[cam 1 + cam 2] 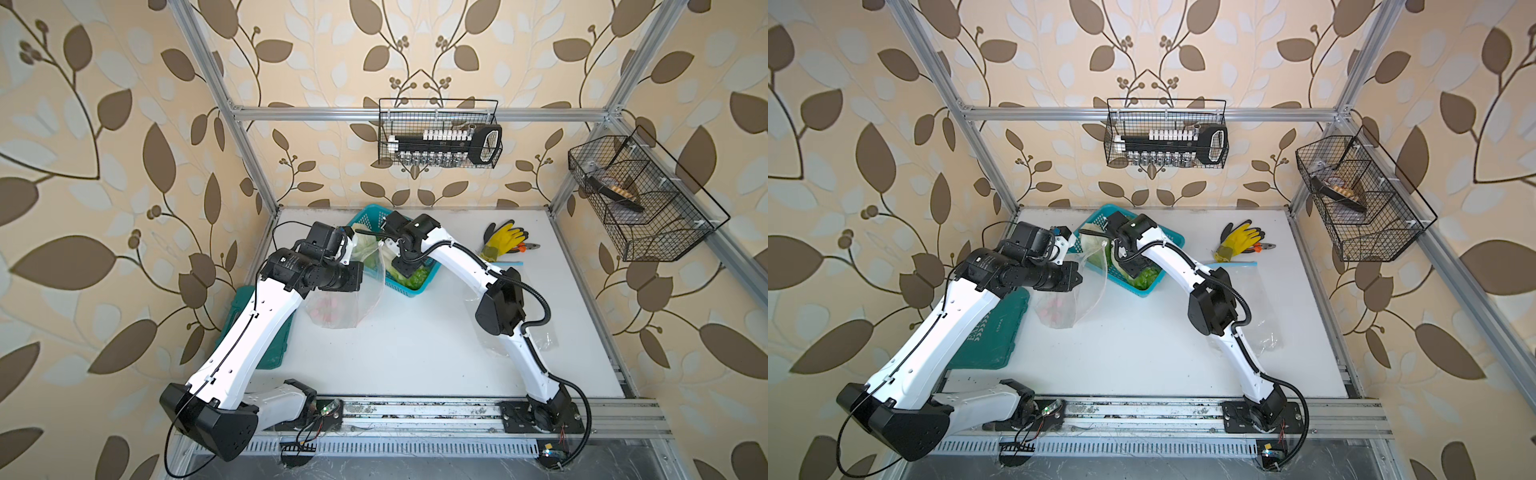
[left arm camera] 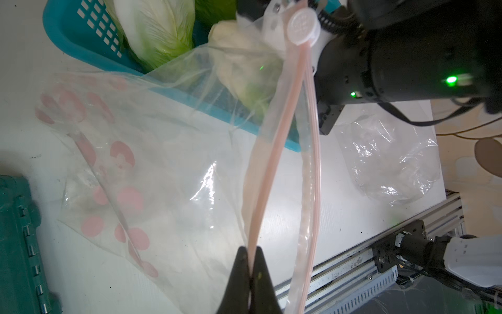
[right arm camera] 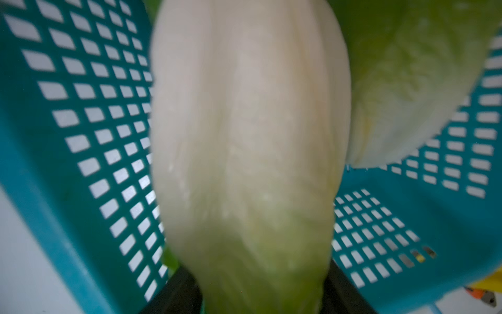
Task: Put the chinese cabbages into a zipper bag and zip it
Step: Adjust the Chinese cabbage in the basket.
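Overhead, the right arm (image 1: pixel 451 249) half-hides basket (image 1: pixel 366 213) and cabbages (image 1: pixel 417 277); gloves (image 1: pixel 505 237) lie nearby.

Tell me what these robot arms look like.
The left arm and right arm have white shells with black joints and bases. A ribbed black cable loops along the right one, a thin cable along the left. The left gripper is black.

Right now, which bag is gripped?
The pink-dotted bag, its zipper rim pinched in the left gripper. The blue-zip bag lies loose on the table by the right arm.
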You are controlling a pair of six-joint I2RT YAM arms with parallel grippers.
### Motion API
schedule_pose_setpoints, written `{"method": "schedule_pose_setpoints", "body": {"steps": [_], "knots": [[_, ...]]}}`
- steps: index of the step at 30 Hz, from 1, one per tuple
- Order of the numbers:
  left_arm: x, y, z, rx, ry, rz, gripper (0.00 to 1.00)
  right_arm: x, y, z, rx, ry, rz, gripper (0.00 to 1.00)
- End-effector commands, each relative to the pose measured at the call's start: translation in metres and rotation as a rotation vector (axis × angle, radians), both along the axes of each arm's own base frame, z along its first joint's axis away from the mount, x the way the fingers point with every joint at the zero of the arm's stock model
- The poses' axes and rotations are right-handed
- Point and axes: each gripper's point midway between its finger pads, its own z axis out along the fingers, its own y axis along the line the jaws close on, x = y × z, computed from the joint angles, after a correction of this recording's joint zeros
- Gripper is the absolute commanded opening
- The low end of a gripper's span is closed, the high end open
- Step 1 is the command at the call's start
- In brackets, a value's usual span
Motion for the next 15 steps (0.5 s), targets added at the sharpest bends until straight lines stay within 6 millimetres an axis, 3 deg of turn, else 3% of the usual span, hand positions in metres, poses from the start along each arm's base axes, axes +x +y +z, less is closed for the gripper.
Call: {"method": "schedule_pose_setpoints", "body": {"steps": [1, 3, 5, 7, 11, 15], "knots": [[0.002, 0.002, 0.004, -0.006, -0.01, 0.007, 0.0, -0.005, 0.017, 0.02, 0.143, 0.003, 0.014, 0.73], [0.002, 0.002, 0.003, -0.005, -0.008, 0.007, 0.0, -0.009, 0.026, 0.039, 0.244, -0.022, 0.008, 0.81], [0.004, 0.001, 0.002, -0.007, -0.004, 0.008, 0.0, -0.004, 0.018, 0.057, 0.324, -0.051, -0.03, 0.86], [0.005, -0.002, 0.002, -0.014, 0.0, 0.004, 0.0, -0.009, 0.011, 0.061, 0.365, -0.051, -0.056, 0.91], [0.007, -0.003, 0.002, -0.019, -0.003, 0.001, 0.0, -0.02, 0.003, 0.04, 0.381, -0.036, -0.073, 0.92], [0.009, -0.004, 0.005, -0.018, -0.002, -0.001, 0.0, -0.013, -0.002, 0.006, 0.349, -0.014, -0.105, 0.92]]}}
